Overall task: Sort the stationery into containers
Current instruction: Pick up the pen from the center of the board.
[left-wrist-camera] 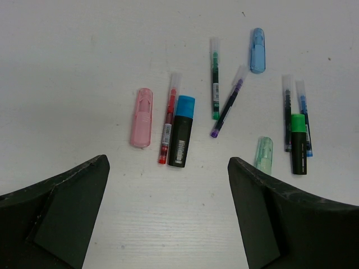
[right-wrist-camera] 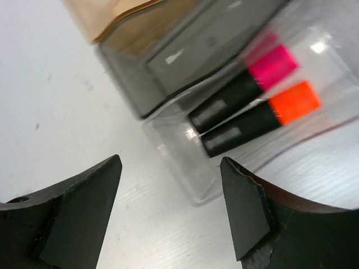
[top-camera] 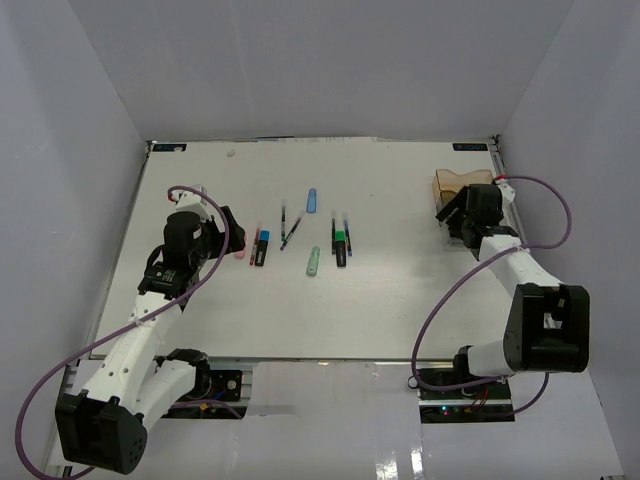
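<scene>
My left gripper [left-wrist-camera: 168, 182] is spread wide and holds nothing. It hangs just short of the loose stationery, which fills the upper half of my left wrist view. Nearest, at centre frame, lie the blue-capped marker [left-wrist-camera: 182, 131], the red pen [left-wrist-camera: 168, 120] touching its left side, and the pink piece [left-wrist-camera: 141, 117] a little further left. All three run top to bottom in that view. My fingers stand at the lower left and lower right, so I judge their closing line already crosses those long axes. The mint piece [left-wrist-camera: 263, 154] and green-capped marker [left-wrist-camera: 298, 143] sit to the right, close to my right finger.

My right gripper [right-wrist-camera: 171, 168] is also parted and empty. In the overhead view it is at the right, over the clear tray [right-wrist-camera: 174, 140], which holds a pink-capped marker [right-wrist-camera: 241, 84] and an orange-capped marker [right-wrist-camera: 258, 120] side by side. A smoky grey tray adjoins it, with the amber tray beyond. The left arm is plainly nearer the loose items, but the right arm is the one moving, so I think the next pick is its job.
</scene>
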Available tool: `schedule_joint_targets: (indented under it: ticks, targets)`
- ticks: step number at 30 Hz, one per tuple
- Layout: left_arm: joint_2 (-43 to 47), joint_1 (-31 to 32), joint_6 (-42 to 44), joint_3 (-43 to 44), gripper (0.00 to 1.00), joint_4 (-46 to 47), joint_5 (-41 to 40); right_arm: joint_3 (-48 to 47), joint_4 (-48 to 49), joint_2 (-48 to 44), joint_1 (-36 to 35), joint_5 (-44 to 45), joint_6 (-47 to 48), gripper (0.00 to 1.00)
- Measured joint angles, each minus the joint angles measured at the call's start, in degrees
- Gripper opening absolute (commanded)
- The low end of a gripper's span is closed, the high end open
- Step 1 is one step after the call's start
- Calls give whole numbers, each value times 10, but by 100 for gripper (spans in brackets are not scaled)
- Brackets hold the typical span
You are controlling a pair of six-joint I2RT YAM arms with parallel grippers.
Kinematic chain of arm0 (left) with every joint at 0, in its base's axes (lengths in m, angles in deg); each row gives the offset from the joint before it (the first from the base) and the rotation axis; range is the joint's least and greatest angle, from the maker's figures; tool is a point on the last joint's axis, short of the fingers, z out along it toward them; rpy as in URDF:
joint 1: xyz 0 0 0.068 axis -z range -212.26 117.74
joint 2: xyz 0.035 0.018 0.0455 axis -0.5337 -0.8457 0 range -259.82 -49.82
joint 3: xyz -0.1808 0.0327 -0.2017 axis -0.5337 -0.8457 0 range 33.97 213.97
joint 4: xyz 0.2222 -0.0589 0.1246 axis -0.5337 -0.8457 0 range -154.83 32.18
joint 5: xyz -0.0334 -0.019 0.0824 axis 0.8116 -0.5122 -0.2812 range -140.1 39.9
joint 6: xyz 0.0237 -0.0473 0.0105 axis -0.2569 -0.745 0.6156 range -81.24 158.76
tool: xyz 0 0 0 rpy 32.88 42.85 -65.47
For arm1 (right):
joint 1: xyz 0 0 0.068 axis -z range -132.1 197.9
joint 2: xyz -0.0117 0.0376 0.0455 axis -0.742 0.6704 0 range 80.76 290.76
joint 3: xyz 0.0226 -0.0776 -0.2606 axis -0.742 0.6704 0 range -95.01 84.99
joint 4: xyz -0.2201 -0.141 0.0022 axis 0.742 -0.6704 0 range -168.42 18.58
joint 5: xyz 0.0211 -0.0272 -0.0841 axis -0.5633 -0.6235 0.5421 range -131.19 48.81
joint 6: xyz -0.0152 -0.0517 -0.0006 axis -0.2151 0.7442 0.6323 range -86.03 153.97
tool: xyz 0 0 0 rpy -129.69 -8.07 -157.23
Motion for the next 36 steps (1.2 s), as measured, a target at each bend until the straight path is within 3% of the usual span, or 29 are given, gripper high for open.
schedule_joint_targets:
  ticks: [8,16,25,36]
  targets:
    - [0,0,0,0,98,0,0,-58,1,-1,-217,2,162,73]
    - [0,0,0,0,98,0,-1,-154,-31,116,-384,49,191,66]
    - [0,0,0,0,98,0,-1,-205,-74,226,-442,77,166,57]
    - [0,0,0,0,98,0,-1,-210,-91,258,-461,83,138,52]
